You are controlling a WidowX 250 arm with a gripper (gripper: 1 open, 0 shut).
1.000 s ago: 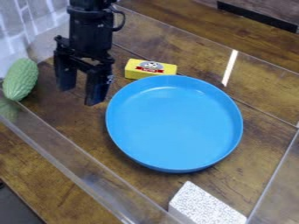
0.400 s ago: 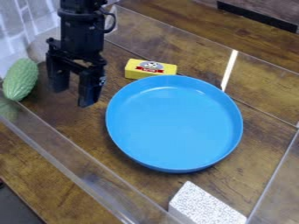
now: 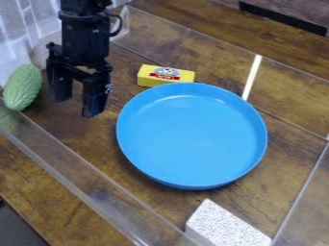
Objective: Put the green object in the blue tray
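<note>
Black against the dark wood, the arm drops in from the top left, standing nearly upright with its gripper (image 3: 75, 97) pointing steeply down at the worktop (image 3: 167, 38); the jaws are spread wide, two dark fingers (image 3: 92, 100) hanging apart with nothing between them; their tips sit low, close to the wood, though whether they touch it is hard to tell. Just to the left, at the frame's edge, lies the green object (image 3: 22, 86), bumpy and oval, tilted a little, on the worktop and clear of the jaws; it is not in the dish. Over to the right sits the blue tray (image 3: 244, 159), big, round and shallow, well apart from the green object, with the gripper standing between the two. Behind the tray's upper left rim rests a small yellow block (image 3: 164, 74), near the gripper but apart from it; down at the bottom edge, a speckled white pad (image 3: 229, 227) peeks in, just below the tray.
</note>
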